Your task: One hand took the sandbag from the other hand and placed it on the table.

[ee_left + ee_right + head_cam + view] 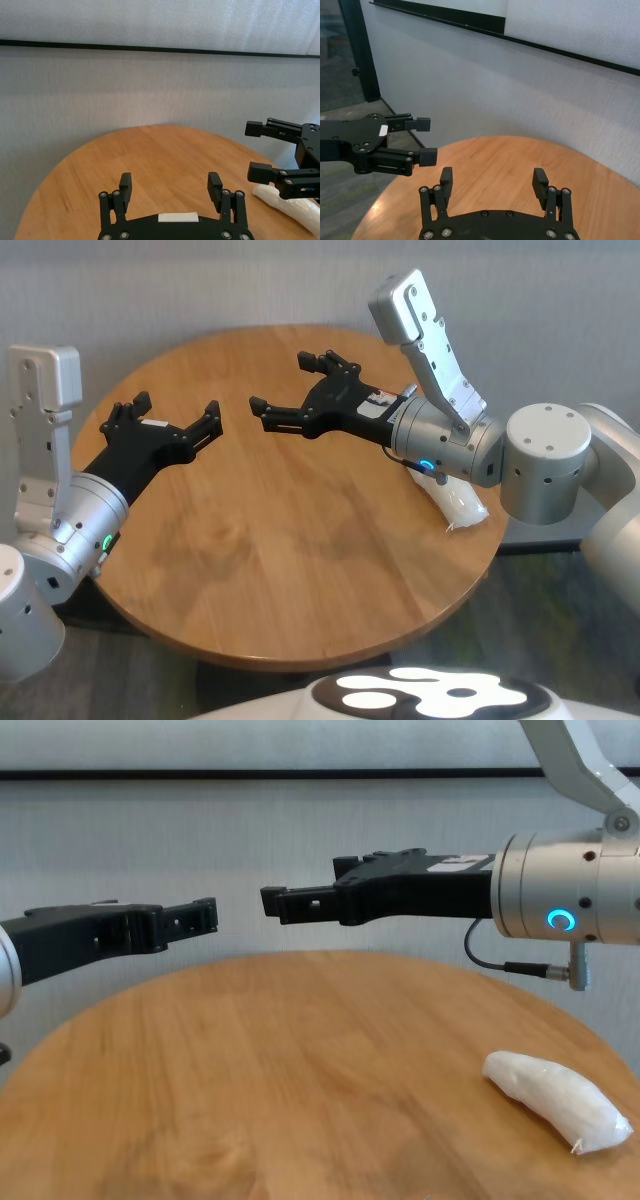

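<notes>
White sandbag [556,1100] lies on the table [280,570] under the right arm, likely set down. Right gripper [290,390] and left gripper [170,422] both spread wide, empty, hovering apart.

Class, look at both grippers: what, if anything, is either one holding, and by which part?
Nothing is held. The left gripper and right gripper both hover open and empty above the table; the sandbag lies loose on the table under the right arm.
</notes>
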